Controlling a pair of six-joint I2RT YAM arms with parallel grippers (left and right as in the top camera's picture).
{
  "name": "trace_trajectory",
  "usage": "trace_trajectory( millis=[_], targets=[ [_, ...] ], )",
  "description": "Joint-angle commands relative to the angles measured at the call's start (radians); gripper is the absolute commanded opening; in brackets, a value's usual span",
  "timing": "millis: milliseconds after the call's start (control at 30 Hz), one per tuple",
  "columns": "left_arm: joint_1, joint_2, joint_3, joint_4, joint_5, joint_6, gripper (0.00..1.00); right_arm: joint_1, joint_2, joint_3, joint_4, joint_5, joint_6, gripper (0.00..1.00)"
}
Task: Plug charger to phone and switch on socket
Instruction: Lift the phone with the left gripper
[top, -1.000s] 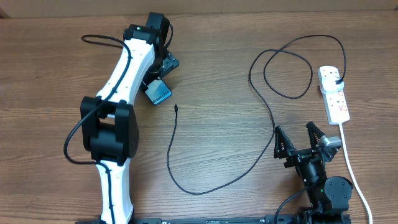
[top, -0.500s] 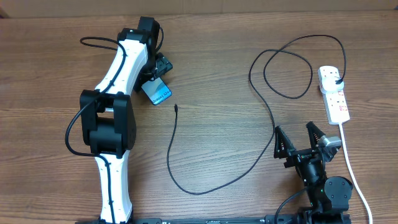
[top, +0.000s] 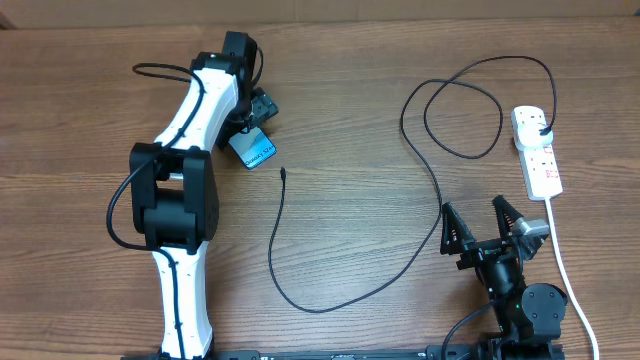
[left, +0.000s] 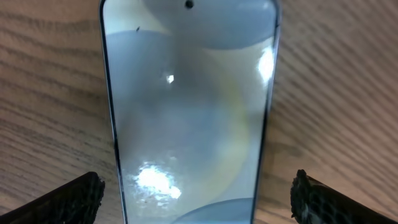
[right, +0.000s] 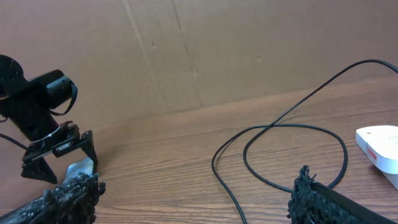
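The phone (left: 189, 106) lies flat on the wooden counter (left: 50, 93) and fills the middle of the frame, its screen pale with bright glare spots. The tool (left: 202, 202) is spread wide: black fingertips (left: 74, 198) sit in both lower corners, apart from the phone.

Our long white-and-black left arm (top: 195, 110) stretches far forward, its black two-finger left gripper (top: 250, 122) angled downward, jaws spread wide. Our black right gripper (top: 473, 215) sits near its base, equally parted.

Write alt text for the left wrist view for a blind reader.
A slim smartphone with a glossy, pale screen lies on the brown wooden table. The open left gripper straddles it, black fingertips clear of its edges.
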Motion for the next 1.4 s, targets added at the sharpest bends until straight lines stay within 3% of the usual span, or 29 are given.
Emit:
trace_trajectory(
  millis=[0,833,1367],
  targets=[
    [0.006,0.021,-0.019,0.004,-0.02,0.019,1.0,0.004,-0.01,-0.011,0.006,0.01,-0.006,1.0],
    [0.014,0.023,-0.131,0.116,0.021,0.041,1.0,0.004,-0.01,-0.011,0.006,0.01,-0.006,1.0],
    [0.026,0.101,-0.131,0.041,0.06,-0.027,0.88,0.004,-0.01,-0.011,0.006,0.01,-0.006,1.0]
  ],
)
